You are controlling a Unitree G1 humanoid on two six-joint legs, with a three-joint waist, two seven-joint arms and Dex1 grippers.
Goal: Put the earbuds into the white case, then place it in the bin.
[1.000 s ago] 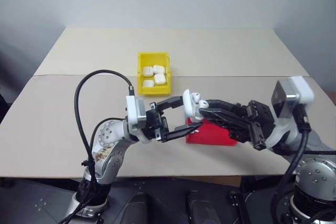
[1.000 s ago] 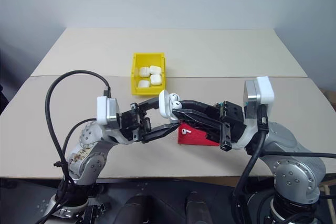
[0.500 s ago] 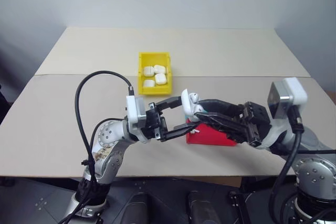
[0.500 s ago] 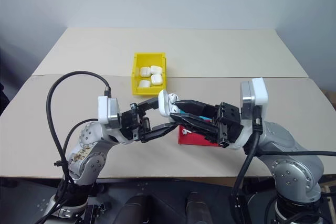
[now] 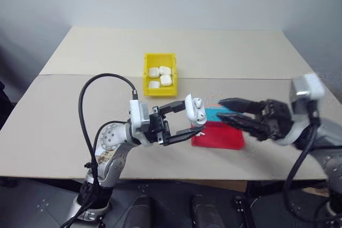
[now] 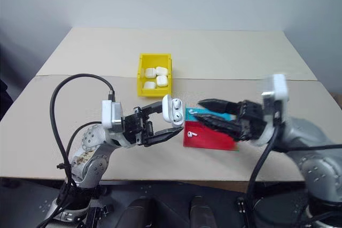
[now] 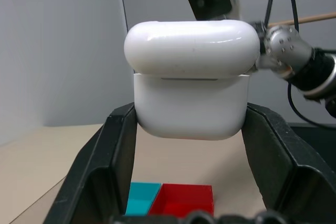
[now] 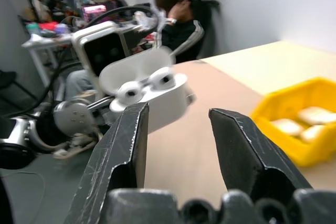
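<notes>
My left gripper (image 5: pixel 191 117) is shut on the white case (image 5: pixel 195 110) and holds it above the table's front, lid tipped open. Two earbuds (image 8: pixel 128 92) sit in its sockets. The left wrist view has the case (image 7: pixel 191 103) clamped between both black fingers (image 7: pixel 113 166). To the right of the case, with a gap between them, my right gripper (image 5: pixel 223 110) points at it, open and empty. The yellow bin (image 5: pixel 159 57) stands farther back on the table, with several white cases inside.
A red tray (image 5: pixel 222 138) and a blue tray (image 5: pixel 215 115) lie below and between the two grippers. A loose earbud (image 6: pixel 192 133) rests on the red tray. Beyond the table, people (image 8: pixel 178 3) sit in the right wrist view.
My right gripper has drawn back to the right, away from the case, and its fingers have parted. The left gripper and the case have stayed put.
</notes>
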